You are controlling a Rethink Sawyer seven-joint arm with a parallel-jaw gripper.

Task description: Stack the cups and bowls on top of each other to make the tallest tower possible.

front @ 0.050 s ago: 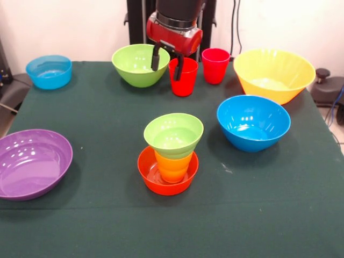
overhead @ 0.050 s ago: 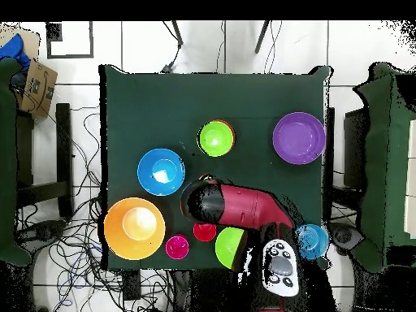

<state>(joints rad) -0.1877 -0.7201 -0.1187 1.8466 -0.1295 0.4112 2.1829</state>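
My gripper (front @ 0.050 s ago: 167, 63) hangs near the table's middle, on the near side of a red cup (front @ 0.050 s ago: 183, 80), open. Both fingers are outside the cup, one only showing in front of it. The cup stands upright on the cloth. A pink-magenta cup (front @ 0.050 s ago: 215, 66) stands just right of it. At the table's middle is the tower (front @ 0.050 s ago: 172, 153): a small orange bowl (front @ 0.050 s ago: 161, 180), a yellow-orange cup (front @ 0.050 s ago: 173, 165) in it, and a small green bowl (front @ 0.050 s ago: 173, 134) on top. In the overhead view the arm (overhead @ 0.050 s ago: 240, 205) hides the gripper.
Loose bowls ring the tower: a green one (front @ 0.050 s ago: 137, 64) left of the gripper, a small blue one (front @ 0.050 s ago: 49, 71) far left, a wide purple one (front @ 0.050 s ago: 32, 163) near left, a blue one (front @ 0.050 s ago: 253, 122) right, and a large yellow one (front @ 0.050 s ago: 274, 74) far right.
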